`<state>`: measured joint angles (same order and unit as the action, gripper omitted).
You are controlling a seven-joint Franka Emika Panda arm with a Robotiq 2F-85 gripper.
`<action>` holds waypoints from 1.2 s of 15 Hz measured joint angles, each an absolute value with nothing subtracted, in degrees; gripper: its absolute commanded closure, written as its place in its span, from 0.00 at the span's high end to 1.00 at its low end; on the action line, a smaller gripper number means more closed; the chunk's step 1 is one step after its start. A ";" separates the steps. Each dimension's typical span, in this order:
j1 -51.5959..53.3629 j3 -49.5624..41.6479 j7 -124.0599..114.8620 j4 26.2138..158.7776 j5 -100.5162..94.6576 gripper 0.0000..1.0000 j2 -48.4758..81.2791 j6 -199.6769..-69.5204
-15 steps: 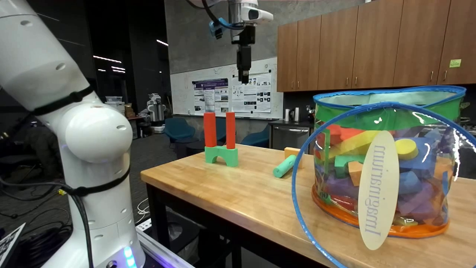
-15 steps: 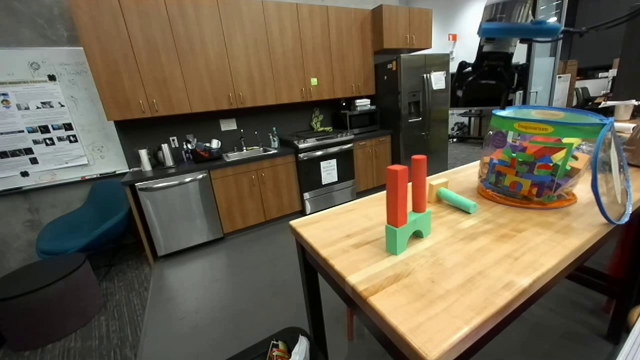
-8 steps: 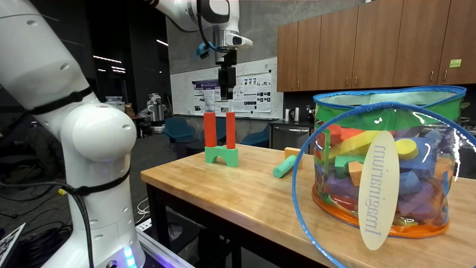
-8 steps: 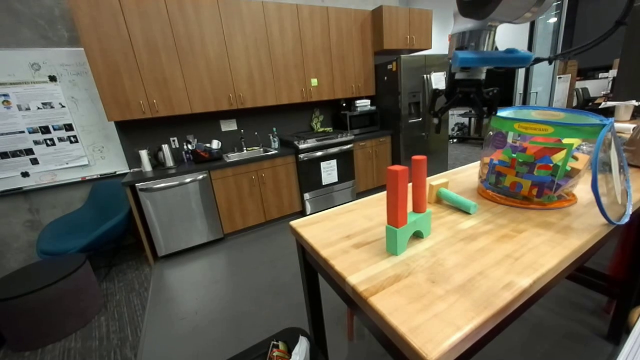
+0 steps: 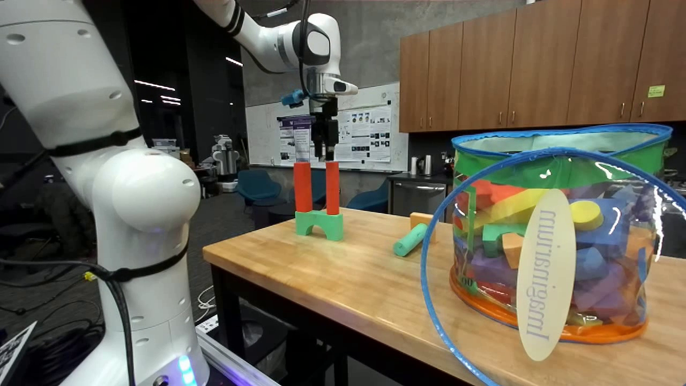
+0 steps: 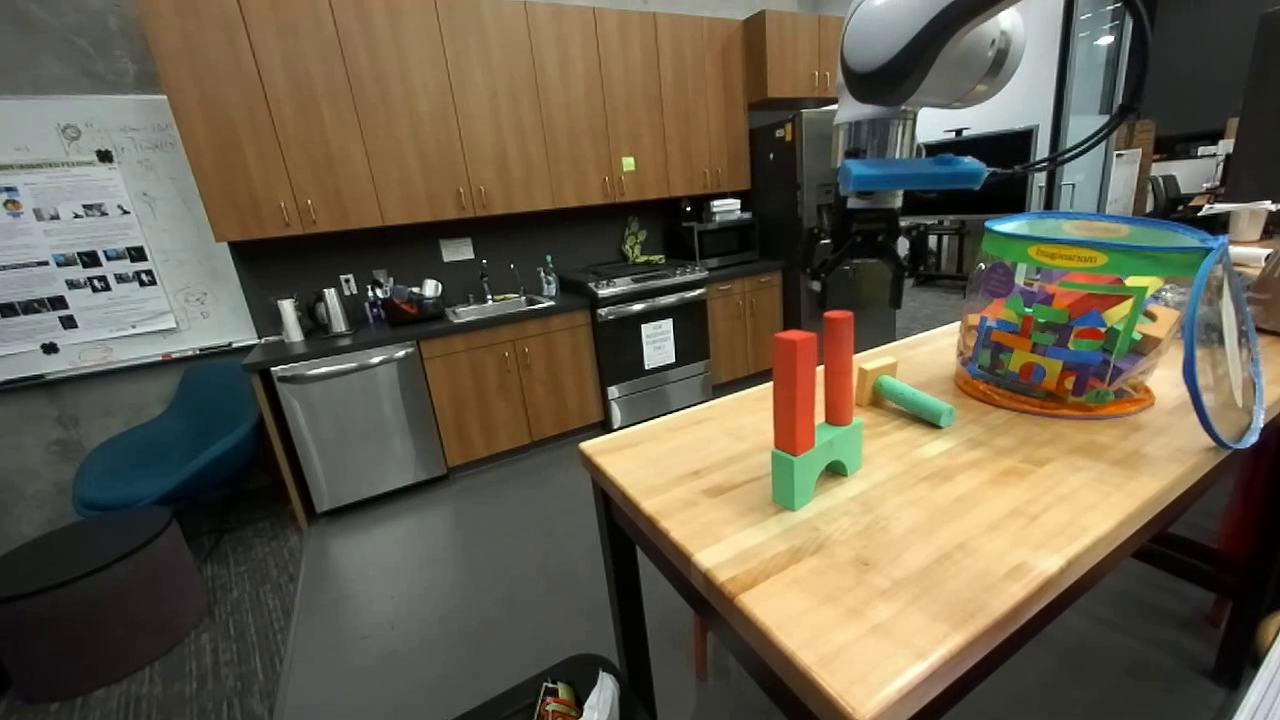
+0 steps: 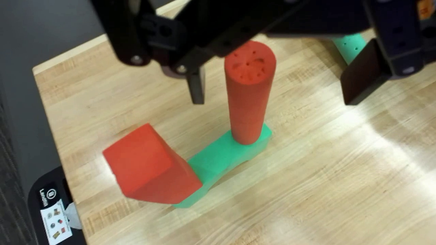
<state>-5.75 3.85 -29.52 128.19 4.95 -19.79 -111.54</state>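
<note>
My gripper (image 7: 274, 102) is open and empty, its fingers wide apart and pointing down. In both exterior views (image 5: 324, 155) (image 6: 858, 290) it hangs near the top of an upright red cylinder (image 6: 838, 367), a little above it. In the wrist view the cylinder (image 7: 248, 98) shows between the fingers, closer to the left one, with no visible contact. The cylinder stands on one end of a green arch block (image 7: 221, 154). An upright red square block (image 7: 150, 166) stands on the arch's other end. The arch (image 6: 793, 483) rests on the wooden table (image 6: 960, 540).
A green cylinder (image 6: 915, 401) lies against a yellow-orange block (image 6: 876, 380) on the table. Beyond it stands a clear round bag (image 6: 1065, 256) full of coloured foam blocks, its blue-rimmed lid (image 6: 1190, 350) hanging open. The table edge (image 6: 690, 560) lies close to the arch.
My gripper has come down and moved sideways, away from the bag, to near the top of the red cylinder. The blocks and bag have not moved.
</note>
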 measured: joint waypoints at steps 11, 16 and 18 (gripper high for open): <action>-5.27 3.79 -30.57 122.12 3.60 0.29 -9.86 -114.05; -5.29 3.21 -32.12 121.57 3.41 0.09 -9.27 -113.65; -5.34 2.79 -33.29 120.98 3.04 0.09 -9.66 -113.06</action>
<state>-5.34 2.79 -33.29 120.98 3.04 -9.66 -113.06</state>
